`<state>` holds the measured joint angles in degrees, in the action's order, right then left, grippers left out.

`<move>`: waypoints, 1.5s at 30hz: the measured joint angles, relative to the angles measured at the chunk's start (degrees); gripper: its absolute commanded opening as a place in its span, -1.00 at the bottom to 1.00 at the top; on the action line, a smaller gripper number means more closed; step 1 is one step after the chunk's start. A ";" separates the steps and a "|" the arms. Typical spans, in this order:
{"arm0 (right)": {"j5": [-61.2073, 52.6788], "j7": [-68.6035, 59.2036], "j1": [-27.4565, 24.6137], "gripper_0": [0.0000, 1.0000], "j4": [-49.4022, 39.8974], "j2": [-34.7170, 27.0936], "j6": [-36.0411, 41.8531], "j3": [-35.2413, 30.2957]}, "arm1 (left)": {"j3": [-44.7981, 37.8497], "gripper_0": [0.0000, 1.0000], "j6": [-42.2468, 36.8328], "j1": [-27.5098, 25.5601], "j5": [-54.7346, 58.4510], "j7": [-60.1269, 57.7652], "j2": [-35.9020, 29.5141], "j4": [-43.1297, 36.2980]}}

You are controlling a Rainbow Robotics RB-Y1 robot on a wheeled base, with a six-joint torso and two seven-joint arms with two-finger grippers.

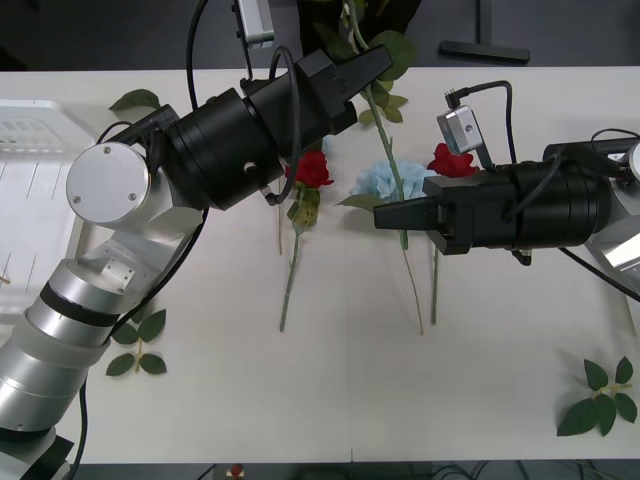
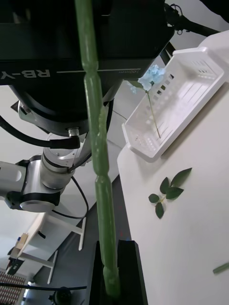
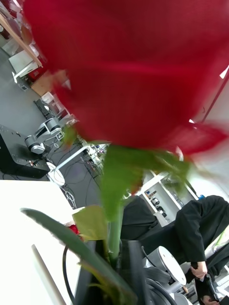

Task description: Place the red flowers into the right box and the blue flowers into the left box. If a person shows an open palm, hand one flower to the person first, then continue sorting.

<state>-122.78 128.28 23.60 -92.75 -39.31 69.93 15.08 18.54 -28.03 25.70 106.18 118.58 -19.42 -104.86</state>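
Two grippers, both closed on the same flower stem. The left gripper [image 1: 375, 62], upper centre of the front view, pinches a red flower [image 3: 129, 71] just under its head. The right gripper [image 1: 385, 213], centre right, clamps the same green stem [image 2: 98, 157] rising toward the upper centre. Risk: both grippers hold the same stem and could pull against each other; a thin stem may also twist or slip. Other flowers [image 1: 312, 170] lie at centre; the left box [image 1: 30, 190], at the left edge, holds one blue flower [image 2: 151, 76].
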 measured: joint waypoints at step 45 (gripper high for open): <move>37.50 -8.99 0.08 -1.00 15.64 -33.21 -2.69 -22.34 | -19.43 1.00 -44.04 5.12 -70.85 -21.46 -3.11 13.20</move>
<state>-85.28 119.28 23.68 -77.10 -72.51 67.24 -7.27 -0.89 -72.07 30.83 35.33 97.12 -22.53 -91.65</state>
